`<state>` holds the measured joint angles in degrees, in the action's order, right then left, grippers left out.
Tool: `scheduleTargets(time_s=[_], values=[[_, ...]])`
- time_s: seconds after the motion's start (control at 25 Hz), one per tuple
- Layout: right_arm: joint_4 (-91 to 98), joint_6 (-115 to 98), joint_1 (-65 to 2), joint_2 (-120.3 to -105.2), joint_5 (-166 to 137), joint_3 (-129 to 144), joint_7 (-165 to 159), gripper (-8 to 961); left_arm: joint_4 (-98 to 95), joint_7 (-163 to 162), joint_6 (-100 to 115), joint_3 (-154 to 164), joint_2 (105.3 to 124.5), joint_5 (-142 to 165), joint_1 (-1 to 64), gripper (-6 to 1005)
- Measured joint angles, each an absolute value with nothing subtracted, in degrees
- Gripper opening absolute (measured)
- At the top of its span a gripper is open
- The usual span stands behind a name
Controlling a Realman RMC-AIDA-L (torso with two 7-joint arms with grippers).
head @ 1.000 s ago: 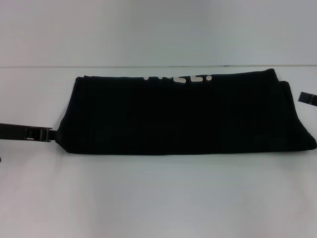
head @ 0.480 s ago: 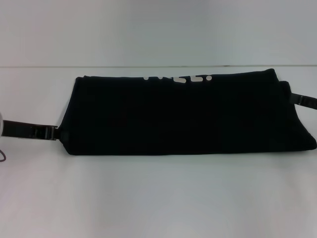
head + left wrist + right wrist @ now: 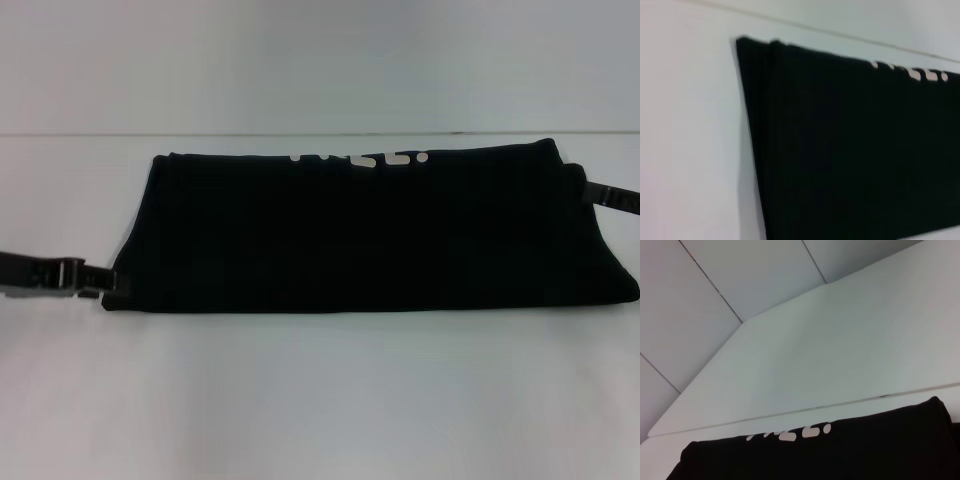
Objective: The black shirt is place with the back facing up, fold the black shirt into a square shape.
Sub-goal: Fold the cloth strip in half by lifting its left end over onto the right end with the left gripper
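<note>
Head view gives me the left end effector [image 3: 100,282] low at the near-left corner of the large black fabric shirt [image 3: 370,235], hovering above its edge; I cannot tell how far it is open. The shirt lies folded into a long band across the white desk [image 3: 320,400], white lettering [image 3: 360,158] along its far edge. At the far-right corner the right end effector [image 3: 600,192] hovers above the cloth, opening unclear. Pale wall panels [image 3: 740,275] stand beyond.

White flat table top [image 3: 320,400] lies open before and behind the long folded black fabric shirt [image 3: 370,235], the sole obstruction.
</note>
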<state>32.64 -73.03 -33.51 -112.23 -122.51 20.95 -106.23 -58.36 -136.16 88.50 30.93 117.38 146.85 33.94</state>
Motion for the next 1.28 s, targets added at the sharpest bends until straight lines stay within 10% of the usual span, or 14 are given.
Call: scheduleTargets(time_s=[0.4,0.48,1.28], values=[[32.6,-73.0,-34.2,-112.27,-122.6,22.1,-106.5,703,-52.5,-143.9,93.6,30.6,116.49,146.7,35.8,581],[32.6,-73.0,-34.5,-112.23,-122.6,22.2,-106.6,703,-49.6,-146.3,92.8,30.3,115.95,146.5,36.7,812],[33.2,-72.9,-38.8,-111.77,-122.4,24.0,-106.7,704,-39.2,-164.4,85.7,19.5,114.41,146.0,37.6,891]])
